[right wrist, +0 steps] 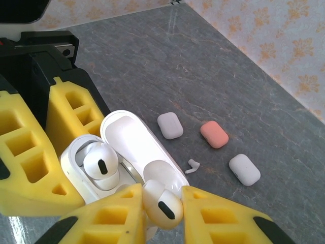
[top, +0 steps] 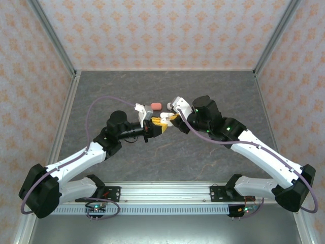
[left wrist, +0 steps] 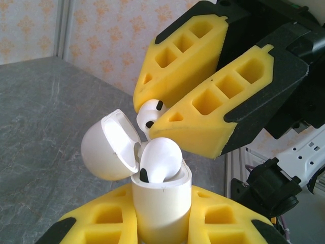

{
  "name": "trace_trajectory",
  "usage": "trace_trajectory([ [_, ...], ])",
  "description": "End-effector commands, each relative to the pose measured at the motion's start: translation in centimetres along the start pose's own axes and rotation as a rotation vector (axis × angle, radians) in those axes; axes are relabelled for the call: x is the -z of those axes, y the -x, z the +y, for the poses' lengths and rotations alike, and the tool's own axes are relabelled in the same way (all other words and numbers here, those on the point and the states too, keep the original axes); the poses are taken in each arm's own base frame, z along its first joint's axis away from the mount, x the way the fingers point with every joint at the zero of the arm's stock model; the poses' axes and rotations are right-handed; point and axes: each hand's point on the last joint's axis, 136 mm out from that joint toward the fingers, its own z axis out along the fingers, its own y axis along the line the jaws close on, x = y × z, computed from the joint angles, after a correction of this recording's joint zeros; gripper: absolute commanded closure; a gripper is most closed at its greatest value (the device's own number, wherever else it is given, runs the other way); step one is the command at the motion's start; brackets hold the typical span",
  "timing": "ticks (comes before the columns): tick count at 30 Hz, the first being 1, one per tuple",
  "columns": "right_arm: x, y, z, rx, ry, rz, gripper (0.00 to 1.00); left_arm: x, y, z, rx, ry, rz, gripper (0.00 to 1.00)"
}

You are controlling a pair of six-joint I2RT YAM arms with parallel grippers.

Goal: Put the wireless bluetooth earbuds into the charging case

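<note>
Well, the left gripper [left wrist: 162,216] clamps one glossy white open charging case [left wrist: 161,201] holding one rounded earbud [left wrist: 160,160]; the right gripper [right wrist: 161,193] pinches a second earbud [right wrist: 162,203] just above; three pillow-shaped cases [right wrist: 170,125] [right wrist: 214,134] [right wrist: 244,169] and one loose bud [right wrist: 192,165] lie beyond.

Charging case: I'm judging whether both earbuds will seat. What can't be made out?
- Left wrist: charging case base, buried between left gripper fingers.
- Right wrist: held earbud stem, pinched out of sight inside right gripper.
- Top external: case interior too small, crowded by both grippers.

Probably robotics lab booth: patterned wall panels [top: 152,30], aluminium frame posts [top: 53,38], grey tabletop [top: 167,168], bolted arm rail [top: 167,190]
</note>
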Motion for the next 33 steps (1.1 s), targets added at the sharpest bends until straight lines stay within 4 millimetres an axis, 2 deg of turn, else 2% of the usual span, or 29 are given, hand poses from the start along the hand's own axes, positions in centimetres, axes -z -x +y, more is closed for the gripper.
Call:
trace_trajectory([
  [1, 0.4, 0.3, 1.4, -0.025, 0.073, 0.000, 0.78, 0.5, 2.7, -1.4, -0.095, -0.026, -0.090, 1.00],
  [25, 1.1, 2.1, 2.0, -0.054, 0.119, -0.043, 0.69, 0.7, 2.4, -1.7, -0.129, -0.031, -0.102, 1.00],
  [33, 1.6, 2.8, 1.7, -0.064, 0.110, -0.060, 0.62, 0.8, 2.7, -2.0, -0.146, -0.040, -0.126, 1.00],
])
